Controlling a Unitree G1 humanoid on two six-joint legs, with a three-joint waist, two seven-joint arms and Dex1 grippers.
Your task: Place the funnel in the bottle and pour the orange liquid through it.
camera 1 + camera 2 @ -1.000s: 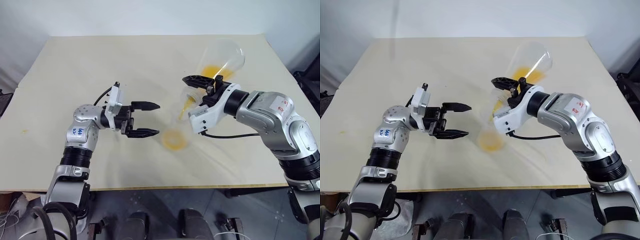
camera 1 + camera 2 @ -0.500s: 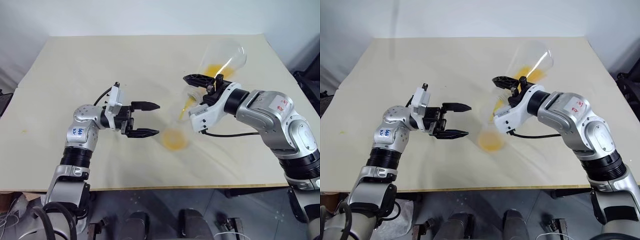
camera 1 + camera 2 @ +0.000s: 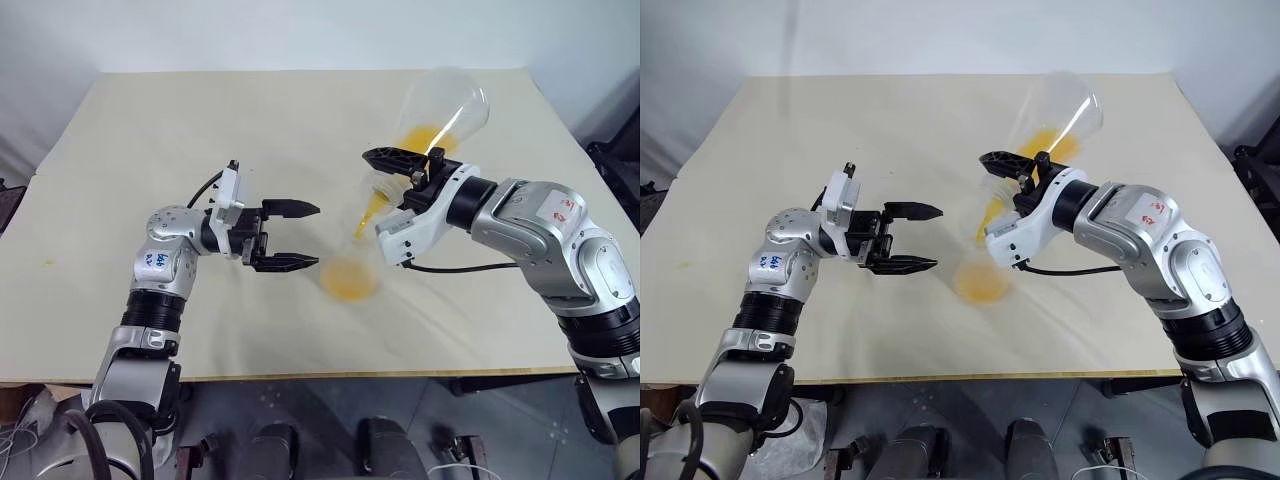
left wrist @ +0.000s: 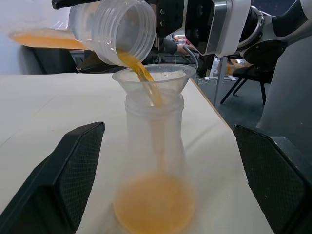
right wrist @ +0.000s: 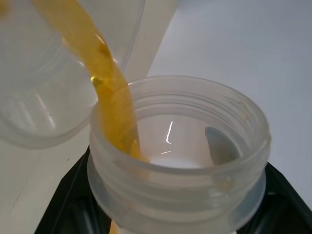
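**A:** Start nearest you. Your left gripper [image 3: 300, 237] hangs with its black fingers spread wide, empty, just beside the bottle [image 4: 155, 161] and not touching it. The bottle stands on the table [image 3: 150, 130] between the two arms — clear plastic, conical, with a wide threaded neck. It looks light to me, with only a shallow pool of liquid [image 4: 153, 204] in the base, so I'd judge a nudge could tip it.

**B:** And the funnel?

**A:** The funnel [image 4: 168, 77] sits in the bottle's neck: thin, near-colourless, a cone on a short stem. It rests loose there as far as I can tell, so expect it to rock if the stream hits one side.

**B:** Where do I hold the big one?

**A:** You already have it by the neck. Your right gripper [image 3: 405, 182] is clenched around the neck of the flask [image 3: 445, 105], which is tilted mouth-down over the funnel, its broad base up and far from you. Smooth, stiff plastic, probably slippery if wet — the ribbed neck is the surest hold.
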